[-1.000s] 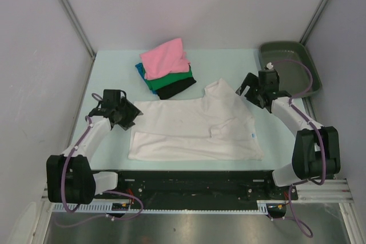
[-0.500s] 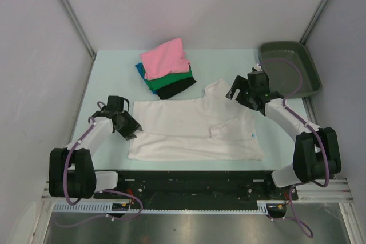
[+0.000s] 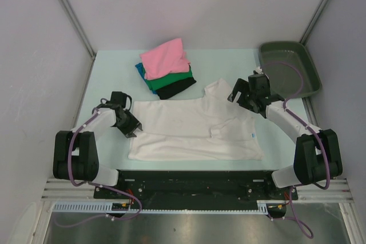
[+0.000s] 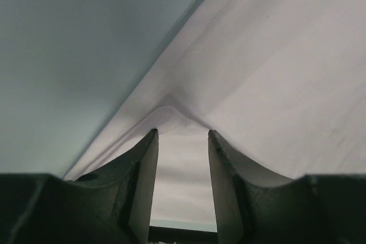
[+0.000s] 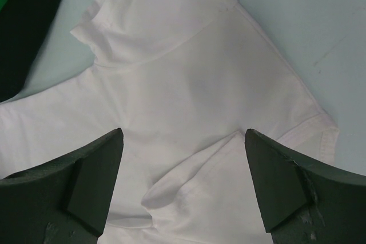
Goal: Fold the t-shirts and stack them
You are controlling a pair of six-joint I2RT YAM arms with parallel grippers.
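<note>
A large white t-shirt (image 3: 194,130) lies spread on the table's near middle. Behind it is a stack of folded shirts: pink (image 3: 166,58) on top, then green (image 3: 139,71), with black and blue below. My left gripper (image 3: 130,127) is at the white shirt's left edge. In the left wrist view the gripper (image 4: 182,132) has its fingers a narrow gap apart, with white cloth (image 4: 274,67) bunched at the tips. My right gripper (image 3: 240,94) hangs wide open over the shirt's upper right. In the right wrist view the gripper (image 5: 183,135) is above a folded sleeve (image 5: 229,164).
A dark grey-green tray (image 3: 303,84) stands at the back right corner, just behind my right arm. White walls close in the table on both sides and at the back. The black shirt's corner (image 5: 23,32) shows at the right wrist view's top left.
My left gripper moved nearer and down, onto the white shirt's left edge. My right gripper moved only a little, over the shirt's upper right.
</note>
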